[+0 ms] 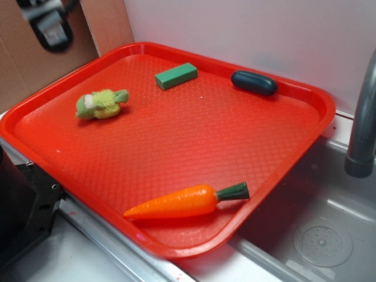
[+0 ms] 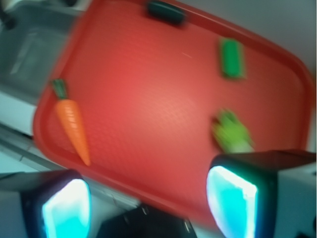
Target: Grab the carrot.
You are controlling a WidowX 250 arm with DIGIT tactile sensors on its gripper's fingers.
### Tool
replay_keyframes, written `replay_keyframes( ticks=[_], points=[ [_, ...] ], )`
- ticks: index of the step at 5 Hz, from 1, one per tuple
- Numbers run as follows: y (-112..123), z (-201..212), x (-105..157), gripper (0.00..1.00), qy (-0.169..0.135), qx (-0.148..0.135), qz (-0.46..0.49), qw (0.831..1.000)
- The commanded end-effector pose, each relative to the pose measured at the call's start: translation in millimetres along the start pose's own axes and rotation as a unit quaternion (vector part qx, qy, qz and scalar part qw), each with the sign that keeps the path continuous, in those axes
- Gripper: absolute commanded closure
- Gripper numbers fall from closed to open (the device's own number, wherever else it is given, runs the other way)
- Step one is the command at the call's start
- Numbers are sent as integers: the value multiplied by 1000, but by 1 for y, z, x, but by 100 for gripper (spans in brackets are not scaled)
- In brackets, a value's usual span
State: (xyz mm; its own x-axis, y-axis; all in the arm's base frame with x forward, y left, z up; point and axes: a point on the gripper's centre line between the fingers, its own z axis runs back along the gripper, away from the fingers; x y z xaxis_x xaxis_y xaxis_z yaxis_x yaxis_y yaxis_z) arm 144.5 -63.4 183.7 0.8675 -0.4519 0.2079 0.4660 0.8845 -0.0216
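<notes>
The carrot point(image 1: 179, 202) lies on its side near the front edge of the red tray point(image 1: 176, 135), glossy orange, with its dark green stem pointing right and its tip pointing left. In the wrist view the carrot point(image 2: 73, 124) is at the tray's left side, well ahead and to the left of my gripper point(image 2: 148, 198). The jaws stand wide apart with nothing between them; one cyan pad point(image 2: 67, 210) shows at each lower corner. From outside, my gripper point(image 1: 51, 24) is a blurred dark shape high above the tray's far left corner.
On the tray also lie a fuzzy yellow-green plush toy point(image 1: 101, 104), a green block point(image 1: 175, 76) and a dark oval piece point(image 1: 254, 82). A sink basin point(image 1: 320, 235) and grey faucet point(image 1: 363, 126) are at the right. Dark hardware point(image 1: 26, 205) sits front left.
</notes>
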Motion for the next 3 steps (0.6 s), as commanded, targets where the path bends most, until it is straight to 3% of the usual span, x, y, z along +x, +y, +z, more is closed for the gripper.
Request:
replay_keyframes(
  ticks=[1,3],
  points=[
    [-32,-38,27,0,-33,-52,-100,993],
    [-65,-86,29,0,10,-64,-137,989]
  ],
)
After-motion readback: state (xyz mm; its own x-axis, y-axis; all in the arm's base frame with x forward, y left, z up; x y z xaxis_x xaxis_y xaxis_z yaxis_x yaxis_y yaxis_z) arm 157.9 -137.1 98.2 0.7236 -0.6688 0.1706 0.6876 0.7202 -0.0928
